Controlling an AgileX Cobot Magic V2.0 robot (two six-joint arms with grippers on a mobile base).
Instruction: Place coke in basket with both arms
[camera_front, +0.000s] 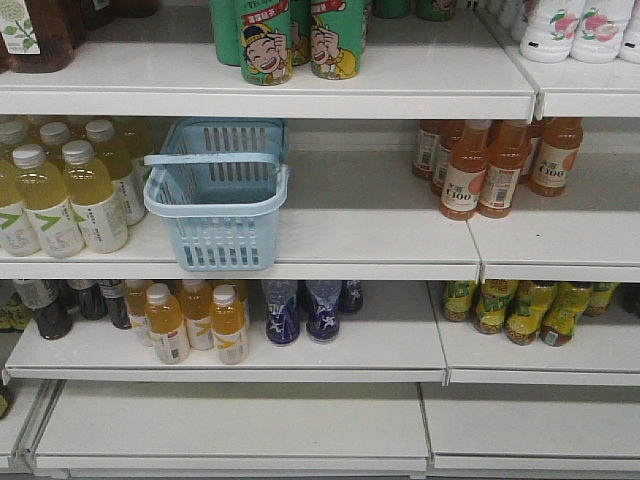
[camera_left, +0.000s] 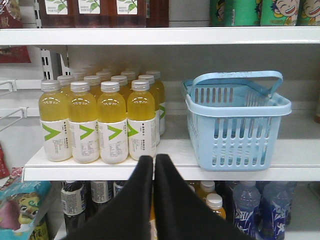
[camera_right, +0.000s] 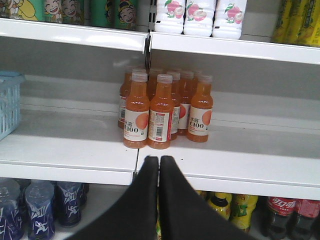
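The light blue basket is seen empty on the middle shelf, between yellow drink bottles and orange C100 bottles. The red-labelled coke is seen at the lower right of the right wrist view; dark cola plastic bottles are seen lower down. The left end effector and right end effector are both clenched on nothing. The task is judged not yet begun: the coke remains to be grasped and placed.

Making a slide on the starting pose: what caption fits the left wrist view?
Shut left gripper below a shelf holding yellow bottles beside a blue basket.
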